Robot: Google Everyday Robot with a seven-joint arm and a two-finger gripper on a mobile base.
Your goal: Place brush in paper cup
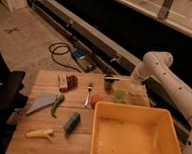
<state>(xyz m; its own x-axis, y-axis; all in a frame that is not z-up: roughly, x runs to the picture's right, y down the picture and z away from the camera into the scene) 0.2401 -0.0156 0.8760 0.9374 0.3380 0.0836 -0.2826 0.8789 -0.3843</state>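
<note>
My gripper (132,83) hangs from the white arm (158,64) at the table's back right. It is shut on the brush (121,79), a slim pale bar held about level that reaches left from the gripper. The brush's far end is at the rim of the dark-looking paper cup (109,84), which stands upright at the back of the table. The gripper is just right of the cup and well above the tabletop.
A green cup (119,96) and a clear container (136,94) stand below the gripper. A big yellow bin (135,137) fills the front right. A fork (89,94), orange ball (95,99), teal can (72,123), yellow banana-shaped thing (40,133), green thing (57,104), grey cloth (41,103) and snack (69,82) lie on the wooden table (34,147).
</note>
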